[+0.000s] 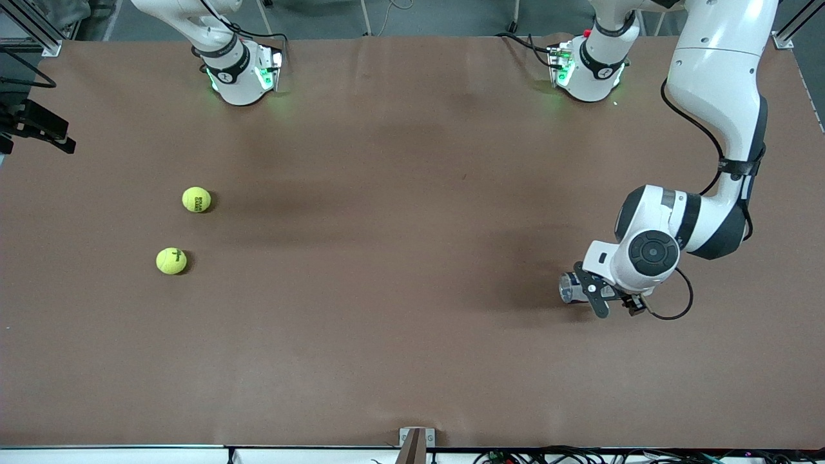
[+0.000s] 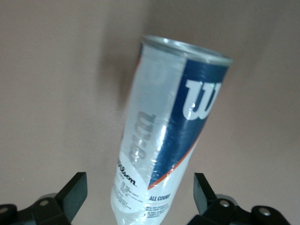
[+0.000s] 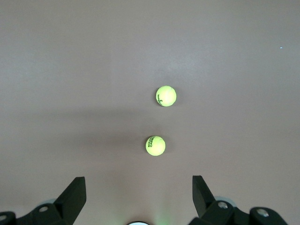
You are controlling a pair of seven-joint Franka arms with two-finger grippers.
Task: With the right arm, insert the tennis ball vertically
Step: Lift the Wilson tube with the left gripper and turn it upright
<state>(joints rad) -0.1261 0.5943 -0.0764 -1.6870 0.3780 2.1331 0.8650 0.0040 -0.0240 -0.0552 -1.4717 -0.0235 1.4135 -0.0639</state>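
Two yellow tennis balls (image 1: 196,199) (image 1: 171,261) lie on the brown table toward the right arm's end. The right wrist view shows both (image 3: 155,145) (image 3: 166,96) below my right gripper (image 3: 139,192), which is open, empty and high above the table. It is partly out of the front view. A clear Wilson ball can (image 1: 570,288) with a blue label lies on its side toward the left arm's end. My left gripper (image 1: 615,301) is open and low at the can. In the left wrist view the can (image 2: 164,126) lies between its open fingers (image 2: 75,192), untouched.
The two arm bases (image 1: 242,77) (image 1: 590,71) stand at the table's farthest edge. The black device (image 1: 38,125) at the left edge of the front view is my right gripper. A small bracket (image 1: 416,441) is at the nearest edge.
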